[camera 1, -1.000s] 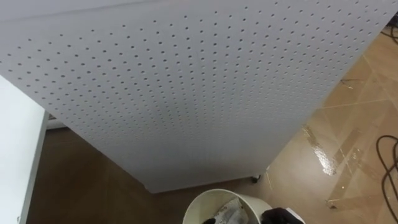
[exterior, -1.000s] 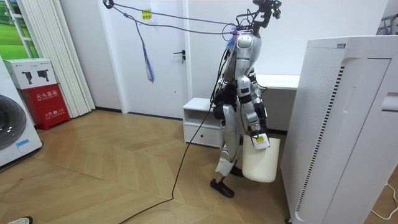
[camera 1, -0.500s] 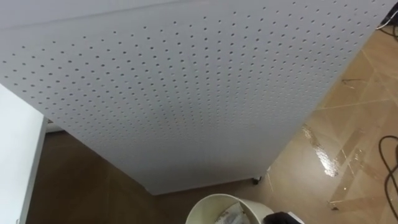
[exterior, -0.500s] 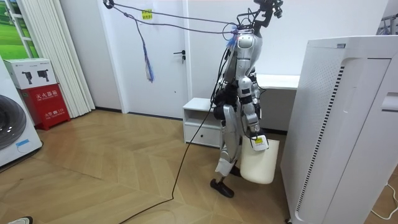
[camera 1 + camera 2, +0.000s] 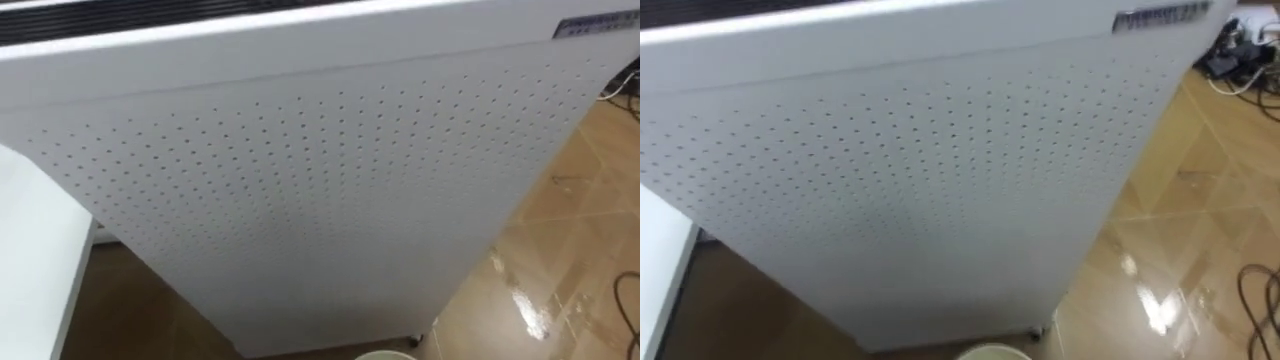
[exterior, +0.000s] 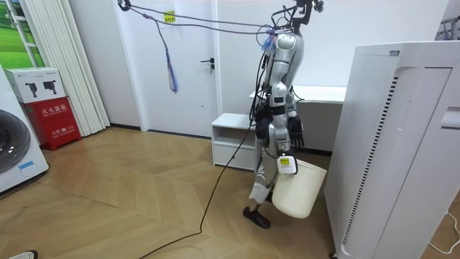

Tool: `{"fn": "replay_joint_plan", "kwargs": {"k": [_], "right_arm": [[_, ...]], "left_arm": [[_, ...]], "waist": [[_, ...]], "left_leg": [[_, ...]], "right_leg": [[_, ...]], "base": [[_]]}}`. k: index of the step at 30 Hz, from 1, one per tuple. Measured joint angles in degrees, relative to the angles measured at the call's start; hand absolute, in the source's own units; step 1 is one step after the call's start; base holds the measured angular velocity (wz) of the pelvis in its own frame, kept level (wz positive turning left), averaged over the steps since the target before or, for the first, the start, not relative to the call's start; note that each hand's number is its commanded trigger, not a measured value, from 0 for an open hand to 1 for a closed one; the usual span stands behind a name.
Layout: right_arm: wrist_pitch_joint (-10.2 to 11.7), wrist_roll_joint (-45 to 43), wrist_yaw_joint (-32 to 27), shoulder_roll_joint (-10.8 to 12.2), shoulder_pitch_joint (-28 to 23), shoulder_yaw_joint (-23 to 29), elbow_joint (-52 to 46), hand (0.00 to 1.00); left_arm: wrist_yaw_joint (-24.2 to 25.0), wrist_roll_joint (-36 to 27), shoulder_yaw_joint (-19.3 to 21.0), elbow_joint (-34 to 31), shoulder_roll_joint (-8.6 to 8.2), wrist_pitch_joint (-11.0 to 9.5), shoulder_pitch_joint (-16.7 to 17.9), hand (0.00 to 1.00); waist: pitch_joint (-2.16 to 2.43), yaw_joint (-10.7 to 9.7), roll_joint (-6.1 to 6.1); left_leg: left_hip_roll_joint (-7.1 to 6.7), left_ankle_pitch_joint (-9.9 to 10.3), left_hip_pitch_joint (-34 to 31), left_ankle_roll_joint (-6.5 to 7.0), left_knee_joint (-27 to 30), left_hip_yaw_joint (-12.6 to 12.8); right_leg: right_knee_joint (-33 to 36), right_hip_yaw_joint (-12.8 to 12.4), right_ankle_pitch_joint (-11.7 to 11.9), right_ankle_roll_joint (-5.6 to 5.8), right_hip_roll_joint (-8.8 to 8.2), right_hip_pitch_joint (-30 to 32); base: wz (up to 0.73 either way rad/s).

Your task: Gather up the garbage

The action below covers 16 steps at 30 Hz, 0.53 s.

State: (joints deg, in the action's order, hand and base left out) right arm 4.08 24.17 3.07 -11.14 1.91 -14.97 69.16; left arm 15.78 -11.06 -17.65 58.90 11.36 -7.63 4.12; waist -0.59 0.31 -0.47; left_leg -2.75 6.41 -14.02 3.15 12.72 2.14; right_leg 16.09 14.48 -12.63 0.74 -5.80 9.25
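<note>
Garbage bin [image 6: 295, 193] sits low and centre-right in my room view. It is clear of the wooden floor [image 6: 129, 208] and tipped, hanging by its rim from the right robot hand [image 6: 284, 160], which is clamped on that rim. In my head cameras a sliver of the rim peeks in at the bottom edge, under the perforated white appliance [image 5: 300, 200], with the white worktop [image 5: 30, 260] at the left edge. The left robot hand [image 6: 295, 134] shows by the hip; it is open. I'd call the pick-up done; carrying the bin off and emptying it remain. I cannot see what is inside it.
</note>
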Motion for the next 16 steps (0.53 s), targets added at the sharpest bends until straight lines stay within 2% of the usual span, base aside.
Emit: {"fn": "replay_joint_plan", "kwargs": {"k": [1, 4, 6, 7, 12, 16], "right_arm": [[0.05, 0.64, -0.11, 0.17, -1.36, 0.31, -0.08, 1.0], [0.09, 1.41, -0.52, 0.43, -4.16, 1.47, -0.14, 1.0], [-0.04, 1.64, -0.69, 0.62, -5.25, 2.94, -0.04, 1.0], [-0.09, 1.74, -0.92, 0.63, -5.7, 3.56, -0.01, 1.0], [-0.46, 1.71, -1.03, 1.67, -7.41, 7.24, 0.01, 1.0], [-0.53, 1.7, -0.9, 1.95, -7.81, 8.87, 0.55, 1.0]], "left_arm": [[-0.83, -2.06, 1.19, 1.14, -0.27, -0.11, 0.99, 0.0], [-2.9, -5.3, 4.0, 2.88, -0.87, -0.14, 2.59, 0.0], [-4.34, -6.37, 5.83, 3.02, -1.32, -0.1, 3.34, 0.0], [-5.02, -7.36, 6.39, 3.13, -1.66, -0.07, 4.34, 0.0], [-5.33, -7.49, 8.87, 4.82, -2.18, 0.18, 4.46, 0.0], [-5.3, -7.59, 12.22, 6.82, -3.43, 1.33, 4.45, 0.0]], "waist": [[0.24, -0.04, -0.65], [0.38, -0.11, -2.04], [0.57, 0.14, -2.41], [0.54, 0.13, -2.43], [0.45, 0.08, -2.03], [-0.03, -0.05, -1.42]], "left_leg": [[-0.16, 0.03, 1.69, -0.03, -0.47, -0.05], [-0.35, 0.36, 5.78, -0.29, -2.04, -0.9], [-0.21, 1.14, 7.34, -0.43, -2.01, -0.92], [-0.2, 1.45, 8.25, -0.48, -2.02, -0.91], [-0.04, 1.85, 10.82, -0.69, -2.49, -0.76], [0.01, 1.87, 12.73, -0.71, -3.22, -0.58]], "right_leg": [[-1.23, 0.24, 0.03, 0.17, 0.06, -2.17], [-4.5, 1.29, 0.28, 0.51, 0.48, -7.14], [-5.59, 1.27, 0.31, 0.56, 0.84, -9.04], [-5.94, 1.28, 0.3, 0.57, 0.91, -10.12], [-6.59, 1.12, 0.28, 0.55, 1.07, -12.62], [-6.57, 0.52, 0.28, 0.55, 1.13, -14.25]], "base": [[0.11], [0.16], [0.05], [0.0], [-0.05], [-0.07]]}}
